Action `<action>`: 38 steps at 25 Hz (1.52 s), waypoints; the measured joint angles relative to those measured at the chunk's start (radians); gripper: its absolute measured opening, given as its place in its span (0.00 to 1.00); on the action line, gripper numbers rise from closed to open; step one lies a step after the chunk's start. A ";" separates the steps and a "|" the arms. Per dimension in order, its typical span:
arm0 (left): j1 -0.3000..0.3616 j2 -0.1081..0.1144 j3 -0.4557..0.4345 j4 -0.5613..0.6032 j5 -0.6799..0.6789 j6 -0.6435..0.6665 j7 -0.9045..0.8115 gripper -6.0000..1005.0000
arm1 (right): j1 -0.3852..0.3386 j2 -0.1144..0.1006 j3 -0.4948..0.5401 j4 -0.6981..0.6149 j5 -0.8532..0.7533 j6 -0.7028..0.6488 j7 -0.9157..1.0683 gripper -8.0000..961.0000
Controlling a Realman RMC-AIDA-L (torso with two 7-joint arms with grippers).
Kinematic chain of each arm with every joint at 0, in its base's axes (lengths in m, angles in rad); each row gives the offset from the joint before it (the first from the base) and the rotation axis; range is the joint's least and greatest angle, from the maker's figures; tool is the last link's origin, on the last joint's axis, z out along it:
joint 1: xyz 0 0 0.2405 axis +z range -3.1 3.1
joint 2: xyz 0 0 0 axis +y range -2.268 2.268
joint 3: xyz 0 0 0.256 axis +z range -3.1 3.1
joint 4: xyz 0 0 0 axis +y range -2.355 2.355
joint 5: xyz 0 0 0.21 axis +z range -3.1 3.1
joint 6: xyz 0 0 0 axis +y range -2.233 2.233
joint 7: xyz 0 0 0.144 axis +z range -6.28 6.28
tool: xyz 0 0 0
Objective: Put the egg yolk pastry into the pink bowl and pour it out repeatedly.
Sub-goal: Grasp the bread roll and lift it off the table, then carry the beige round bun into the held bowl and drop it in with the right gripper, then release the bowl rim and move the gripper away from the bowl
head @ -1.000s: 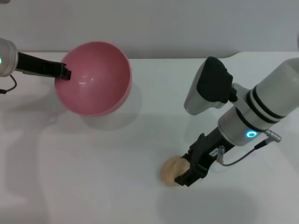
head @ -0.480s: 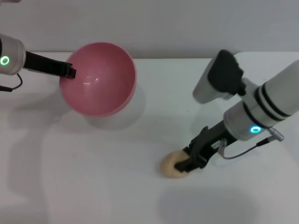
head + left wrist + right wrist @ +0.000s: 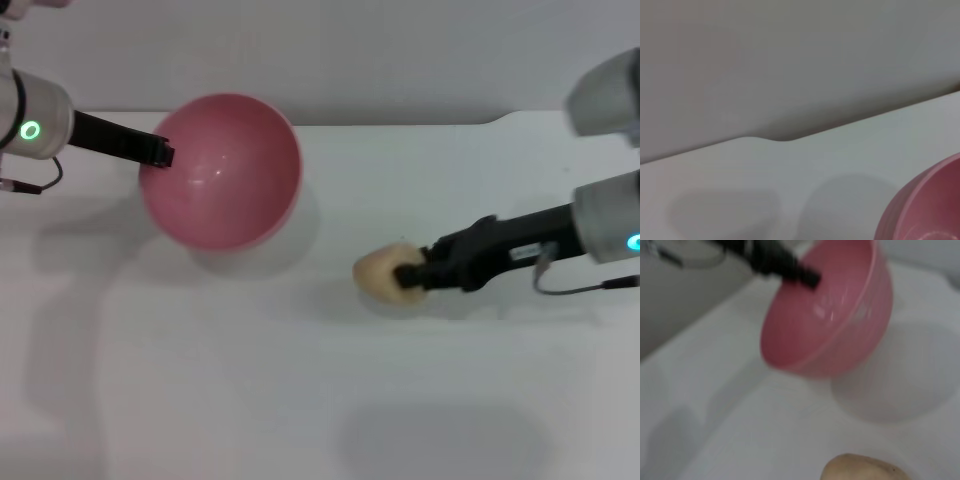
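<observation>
Holding the round, deep, glossy pink plastic bowl (image 3: 222,170) off the white table (image 3: 300,400) by its rim, left gripper (image 3: 158,154) clamped there, mouth facing up, likely to receive. Carrying the small roundish pale beige-yellow egg yolk pastry (image 3: 380,271) above the table, well apart from the bowl, right gripper (image 3: 410,277) pinching it for the drop.

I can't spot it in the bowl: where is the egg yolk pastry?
Right of centre in the head view, the egg yolk pastry sits in the right gripper.

One egg yolk pastry (image 3: 382,271), one pink bowl (image 3: 222,170), two claws: left (image 3: 160,155), right (image 3: 410,279).
</observation>
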 joint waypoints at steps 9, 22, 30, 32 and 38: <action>-0.136 -0.012 0.207 -0.141 -0.045 -0.003 -0.023 0.00 | -0.034 -0.005 0.275 -0.192 0.089 -0.228 -0.086 0.28; -0.244 -0.021 0.443 -0.140 -0.138 -0.011 -0.091 0.00 | 0.083 0.002 0.007 -0.242 -0.168 -0.199 0.026 0.22; -0.243 -0.020 0.445 -0.151 -0.138 -0.018 -0.093 0.00 | 0.070 0.005 0.022 -0.278 -0.162 -0.179 0.050 0.44; -0.241 -0.021 0.458 -0.154 -0.137 -0.023 -0.093 0.00 | 0.061 0.005 0.063 -0.297 -0.127 -0.183 0.050 0.50; -0.234 -0.021 0.493 -0.184 -0.140 -0.039 -0.093 0.00 | -0.002 0.003 0.221 -0.354 0.061 -0.191 -0.008 0.57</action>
